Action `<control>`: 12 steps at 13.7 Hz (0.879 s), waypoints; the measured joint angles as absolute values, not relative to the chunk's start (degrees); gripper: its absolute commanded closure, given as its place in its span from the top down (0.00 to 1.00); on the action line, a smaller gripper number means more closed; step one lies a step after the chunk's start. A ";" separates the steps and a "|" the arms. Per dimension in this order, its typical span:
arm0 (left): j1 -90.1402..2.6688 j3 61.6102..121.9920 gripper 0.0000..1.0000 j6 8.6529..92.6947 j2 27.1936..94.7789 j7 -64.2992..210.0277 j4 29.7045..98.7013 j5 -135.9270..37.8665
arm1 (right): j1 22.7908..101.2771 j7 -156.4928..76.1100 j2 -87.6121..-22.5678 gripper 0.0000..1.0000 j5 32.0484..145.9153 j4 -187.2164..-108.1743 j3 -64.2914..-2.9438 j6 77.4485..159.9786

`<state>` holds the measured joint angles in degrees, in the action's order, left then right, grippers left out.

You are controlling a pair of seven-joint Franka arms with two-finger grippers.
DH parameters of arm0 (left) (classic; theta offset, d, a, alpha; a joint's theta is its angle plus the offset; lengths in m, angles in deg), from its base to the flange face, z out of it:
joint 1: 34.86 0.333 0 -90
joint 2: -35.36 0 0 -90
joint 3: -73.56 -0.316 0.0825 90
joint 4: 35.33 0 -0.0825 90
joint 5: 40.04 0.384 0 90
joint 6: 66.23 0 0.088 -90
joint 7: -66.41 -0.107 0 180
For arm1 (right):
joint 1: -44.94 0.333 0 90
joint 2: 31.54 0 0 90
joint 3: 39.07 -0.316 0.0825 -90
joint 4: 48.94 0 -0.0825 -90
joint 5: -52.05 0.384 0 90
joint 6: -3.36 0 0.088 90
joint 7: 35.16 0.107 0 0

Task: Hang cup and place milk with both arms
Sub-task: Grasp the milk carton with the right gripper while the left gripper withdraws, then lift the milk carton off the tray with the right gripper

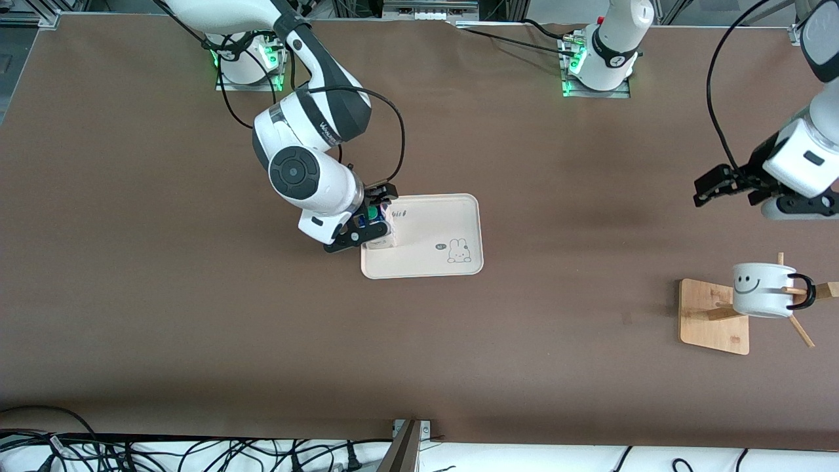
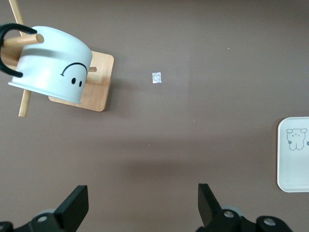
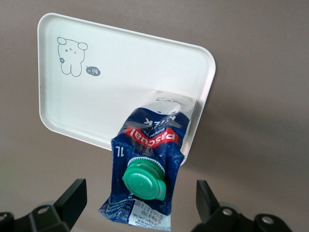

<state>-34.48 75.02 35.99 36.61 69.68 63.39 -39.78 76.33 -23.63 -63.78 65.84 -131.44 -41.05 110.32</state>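
Observation:
The milk point(image 1: 380, 231), a dark-blue carton with a green cap, stands on the white tray point(image 1: 446, 223) at its edge toward the right arm's end. My right gripper point(image 1: 371, 217) is open, with one finger on each side of the carton's top and a gap at both. In the right wrist view the milk point(image 3: 145, 159) stands between the spread fingers of the right gripper point(image 3: 140, 200), on the tray point(image 3: 96, 92). The cup point(image 1: 760, 288), white with a smiley, hangs by its black handle on a peg of the wooden rack point(image 1: 711, 314). My left gripper point(image 1: 711, 187) is open and empty in the air, over bare table beside the rack. The left wrist view shows the left gripper point(image 2: 142, 205) and the cup point(image 2: 50, 65).
The rack's base point(image 2: 99, 82) stands near the left arm's end of the table. A small pale scrap point(image 2: 156, 78) lies on the brown table between the rack and the tray point(image 2: 294, 164). Cables lie along the table edge nearest the camera.

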 measured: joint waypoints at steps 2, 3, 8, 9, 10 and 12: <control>-34.98 75.23 1.00 34.62 36.03 69.67 63.75 -39.60 | 76.33 -23.63 -64.57 1.00 65.81 -131.46 -41.05 110.42; -35.15 75.60 1.00 33.38 35.92 69.67 63.65 -39.59 | 76.33 -23.64 -65.02 1.00 65.78 -131.47 -41.04 110.70; -35.42 76.83 1.00 31.61 35.45 69.66 63.10 -39.54 | 76.54 -23.75 -66.40 0.79 64.76 -131.47 -41.04 111.02; -35.42 76.92 1.00 31.50 35.32 69.64 62.87 -39.54 | 76.54 -23.76 -66.44 0.61 64.73 -131.46 -41.04 111.02; -35.42 77.02 1.00 31.36 35.23 69.63 62.65 -39.55 | 76.54 -23.76 -66.43 0.52 64.73 -131.43 -41.02 111.04; -35.42 77.17 1.00 31.27 35.18 69.62 62.45 -39.54 | 76.53 -23.75 -66.43 0.50 64.73 -131.30 -40.97 111.08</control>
